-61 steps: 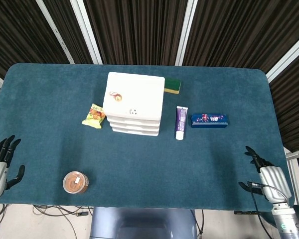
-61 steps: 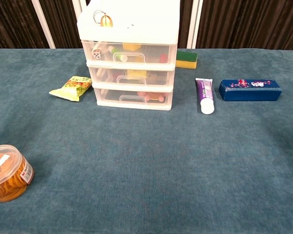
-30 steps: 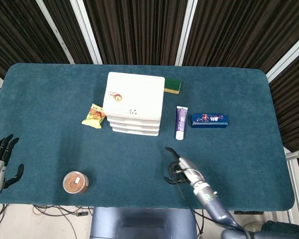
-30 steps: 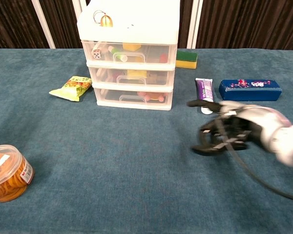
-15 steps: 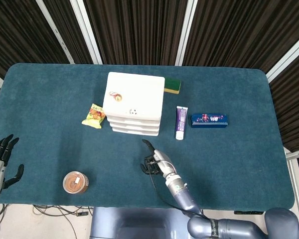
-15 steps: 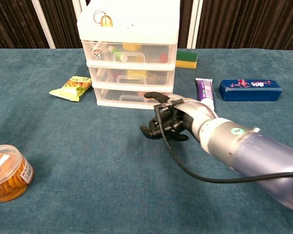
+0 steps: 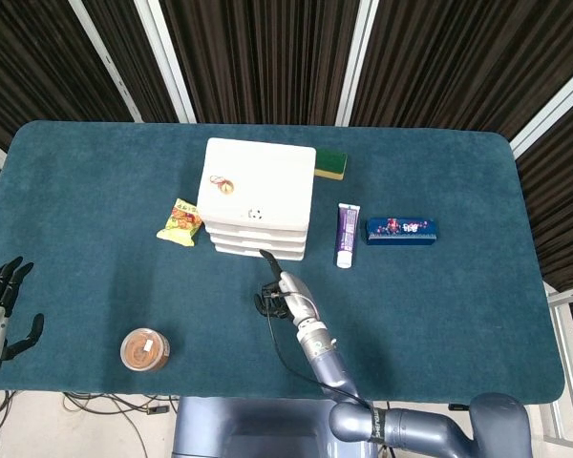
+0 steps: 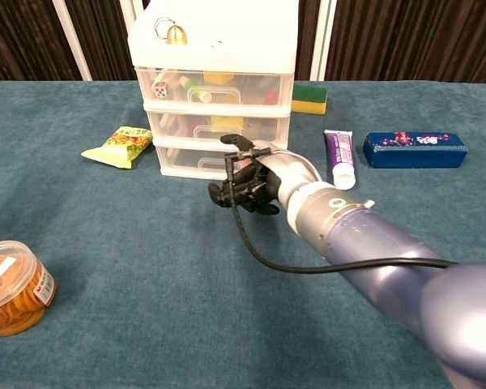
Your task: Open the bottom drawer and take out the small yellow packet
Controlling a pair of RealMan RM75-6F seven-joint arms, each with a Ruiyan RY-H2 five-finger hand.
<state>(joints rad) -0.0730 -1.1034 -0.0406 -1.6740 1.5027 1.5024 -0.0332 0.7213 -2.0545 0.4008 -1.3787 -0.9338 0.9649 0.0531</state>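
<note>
Bare bench (image 7: 439, 305) lies around your right hand (image 8: 255, 180), which hovers just before the bottom drawer (image 8: 219, 162), fingers loosely curled, holding nothing; your left hand (image 7: 0, 310) stays spread above the bench's left edge.

The head view is looking steeply down from high above the near edge, taking in the whole teal felt-covered table (image 7: 439, 315) and the dark slatted wall behind it. The chest view is sitting low and close, facing down at a slant across the cloth toward the front of the white three-drawer plastic cabinet (image 8: 216, 89), so its clear drawer fronts are showing. Both are sharing the cabinet (image 7: 258, 196), the round orange tub with a clear lid (image 7: 144, 349) (image 8: 11, 286) and the dark blue oblong box (image 7: 401, 230) (image 8: 414, 149)
</note>
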